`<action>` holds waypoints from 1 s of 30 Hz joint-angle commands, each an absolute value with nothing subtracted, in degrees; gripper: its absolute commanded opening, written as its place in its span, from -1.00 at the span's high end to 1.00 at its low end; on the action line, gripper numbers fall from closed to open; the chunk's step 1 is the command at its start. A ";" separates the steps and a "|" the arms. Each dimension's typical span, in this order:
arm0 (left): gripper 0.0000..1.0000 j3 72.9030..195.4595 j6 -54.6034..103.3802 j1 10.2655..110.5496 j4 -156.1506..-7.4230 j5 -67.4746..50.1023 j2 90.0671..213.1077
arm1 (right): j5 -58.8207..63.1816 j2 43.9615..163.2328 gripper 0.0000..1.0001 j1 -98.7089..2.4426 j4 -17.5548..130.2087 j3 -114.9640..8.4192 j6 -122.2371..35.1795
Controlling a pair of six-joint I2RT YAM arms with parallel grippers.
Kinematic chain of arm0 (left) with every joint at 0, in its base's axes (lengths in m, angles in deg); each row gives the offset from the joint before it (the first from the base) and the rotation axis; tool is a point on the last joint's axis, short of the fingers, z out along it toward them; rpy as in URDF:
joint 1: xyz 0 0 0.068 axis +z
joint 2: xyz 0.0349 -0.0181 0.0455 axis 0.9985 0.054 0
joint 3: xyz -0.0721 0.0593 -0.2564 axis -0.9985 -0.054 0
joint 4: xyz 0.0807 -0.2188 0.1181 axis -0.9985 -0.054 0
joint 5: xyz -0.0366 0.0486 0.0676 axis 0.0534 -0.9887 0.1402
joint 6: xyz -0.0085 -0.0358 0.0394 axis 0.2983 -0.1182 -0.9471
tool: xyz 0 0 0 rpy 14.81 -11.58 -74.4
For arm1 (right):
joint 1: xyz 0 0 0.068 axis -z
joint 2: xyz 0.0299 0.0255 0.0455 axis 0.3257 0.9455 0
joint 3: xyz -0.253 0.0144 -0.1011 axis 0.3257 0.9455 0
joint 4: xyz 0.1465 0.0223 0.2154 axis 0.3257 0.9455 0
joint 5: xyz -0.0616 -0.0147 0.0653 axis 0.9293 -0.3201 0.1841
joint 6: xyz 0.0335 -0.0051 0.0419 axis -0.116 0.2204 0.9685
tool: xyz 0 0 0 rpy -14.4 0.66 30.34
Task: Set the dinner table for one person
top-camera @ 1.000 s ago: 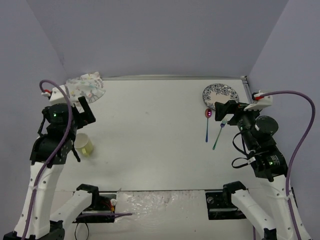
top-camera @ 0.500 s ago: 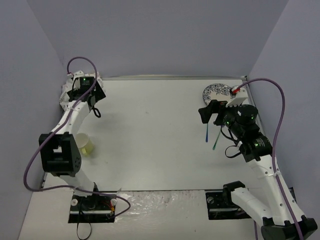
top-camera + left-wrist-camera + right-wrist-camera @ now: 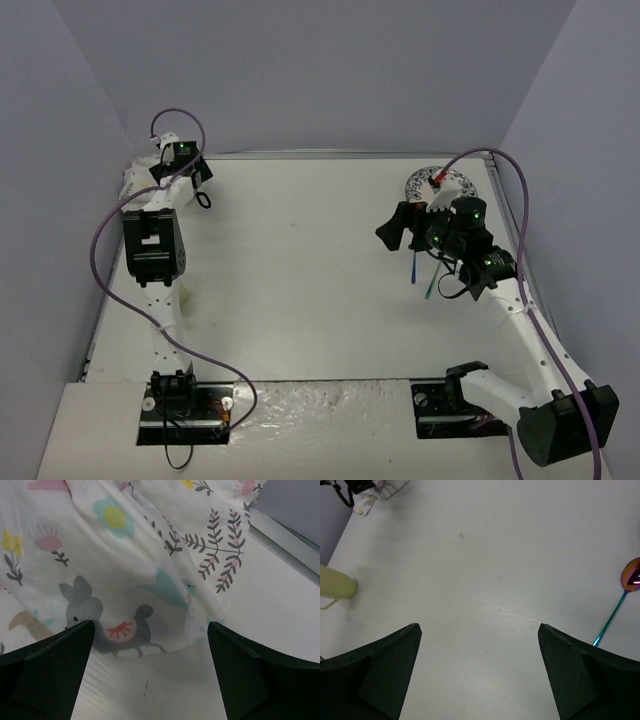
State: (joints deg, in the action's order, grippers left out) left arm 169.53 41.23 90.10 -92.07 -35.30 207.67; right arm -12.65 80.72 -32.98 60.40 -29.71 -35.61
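Left arm (image 3: pixel 153 245) reaches the cloth (image 3: pixel 133 181) at the worktop's (image 3: pixel 300 270) far-left corner; right gripper (image 3: pixel 397 226) hovers beside spoon (image 3: pixel 413 266), fork (image 3: pixel 430 286) and plate (image 3: pixel 420 183).

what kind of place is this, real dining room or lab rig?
Looks like a lab robot cell, not a home: bare white tabletop boxed in by plain grey-violet walls, left arm and right arm bolted at its near edge, purple cables looping off them.
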 commanded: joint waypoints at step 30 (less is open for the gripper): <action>1.00 159.40 30.78 59.93 -119.27 -14.98 168.18 | -12.88 74.47 -1.00 -34.44 55.26 -27.68 -33.26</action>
